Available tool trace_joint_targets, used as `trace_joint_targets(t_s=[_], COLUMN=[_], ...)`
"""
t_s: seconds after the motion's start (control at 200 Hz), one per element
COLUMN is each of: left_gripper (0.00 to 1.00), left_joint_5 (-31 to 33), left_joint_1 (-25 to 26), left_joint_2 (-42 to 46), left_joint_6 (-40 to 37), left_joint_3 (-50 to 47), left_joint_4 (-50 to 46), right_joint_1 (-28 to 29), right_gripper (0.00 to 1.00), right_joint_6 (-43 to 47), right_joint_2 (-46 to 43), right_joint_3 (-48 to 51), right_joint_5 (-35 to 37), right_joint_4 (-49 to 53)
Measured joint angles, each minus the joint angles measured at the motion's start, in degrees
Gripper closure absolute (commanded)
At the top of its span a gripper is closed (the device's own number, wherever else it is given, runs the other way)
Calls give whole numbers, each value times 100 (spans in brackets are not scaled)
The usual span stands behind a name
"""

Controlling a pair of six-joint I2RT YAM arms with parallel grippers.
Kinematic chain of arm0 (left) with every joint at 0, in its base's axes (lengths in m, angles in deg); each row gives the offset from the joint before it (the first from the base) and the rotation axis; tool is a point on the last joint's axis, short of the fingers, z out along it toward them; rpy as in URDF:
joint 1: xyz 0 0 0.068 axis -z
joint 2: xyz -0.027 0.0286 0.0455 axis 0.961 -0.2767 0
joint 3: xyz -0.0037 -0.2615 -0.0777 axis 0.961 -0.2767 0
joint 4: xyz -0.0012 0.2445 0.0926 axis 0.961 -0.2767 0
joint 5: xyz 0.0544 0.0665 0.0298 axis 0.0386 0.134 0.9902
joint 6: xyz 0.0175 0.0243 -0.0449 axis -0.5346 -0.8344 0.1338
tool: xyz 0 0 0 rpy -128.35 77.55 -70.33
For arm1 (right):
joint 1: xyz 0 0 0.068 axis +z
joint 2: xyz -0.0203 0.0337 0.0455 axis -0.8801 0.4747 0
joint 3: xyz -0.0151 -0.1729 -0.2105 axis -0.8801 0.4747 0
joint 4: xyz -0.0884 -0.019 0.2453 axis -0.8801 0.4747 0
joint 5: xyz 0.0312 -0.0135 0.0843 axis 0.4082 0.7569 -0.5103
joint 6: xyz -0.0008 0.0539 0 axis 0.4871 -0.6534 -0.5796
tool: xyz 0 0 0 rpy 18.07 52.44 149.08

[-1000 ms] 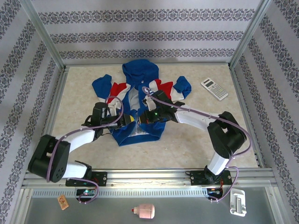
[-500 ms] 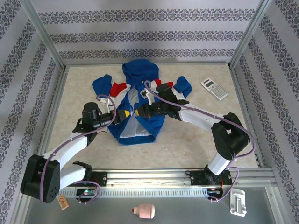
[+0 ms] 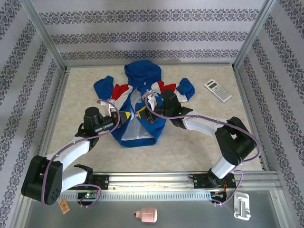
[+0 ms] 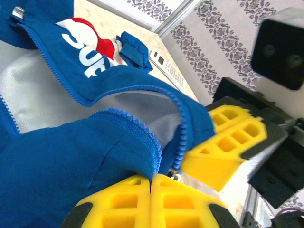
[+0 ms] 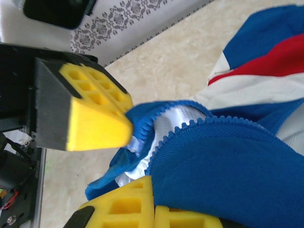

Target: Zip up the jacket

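Observation:
The jacket (image 3: 142, 78) lies on its back mid-table, blue with red and white chest panels, its front parted over pale lining (image 3: 135, 126). My left gripper (image 3: 124, 117) is shut on the zipper edge of one front panel; in the left wrist view its gripper (image 4: 152, 183) pinches blue toothed fabric (image 4: 135, 128), with a small metal zipper part (image 4: 175, 175) beside it. My right gripper (image 3: 144, 112) is shut on the other front edge, just to the right. The right wrist view has this gripper (image 5: 153, 197) clamping blue fabric (image 5: 228, 161), with the left gripper's fingers (image 5: 97, 116) opposite.
A white calculator (image 3: 218, 90) lies at the back right of the table. Metal frame rails (image 3: 247, 99) and patterned walls close in both sides and the back. A pink item (image 3: 146, 215) and a white part (image 3: 241, 205) sit in front of the arm bases.
The left arm has swung out to the left and the right wrist has moved up the jacket. The two grippers have risen together, lifting the front edges.

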Motion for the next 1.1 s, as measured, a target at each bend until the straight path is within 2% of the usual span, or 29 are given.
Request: trace_joint_targets(t_s=[0.41, 0.555, 0.824, 1.099], left_gripper=[100, 100, 100, 100], left_joint_5=[-94, -125, 68, 181], left_joint_1=[57, 107, 118, 85], left_joint_2=[-433, -127, 841, 741], left_joint_6=[146, 175, -111, -293], left_joint_3=[-153, -286, -302, -299], left_joint_4=[656, 660, 170, 256], right_joint_1=[0, -4, -223, -251], right_gripper=[100, 100, 100, 100], right_joint_6=[-61, -308, -1373, -1757], right_joint_2=[162, 262, 577, 579], right_joint_3=[66, 68, 221, 334], right_joint_5=[-31, -33, -461, -931], right_joint_4=[-852, -1169, -2474, -2835])
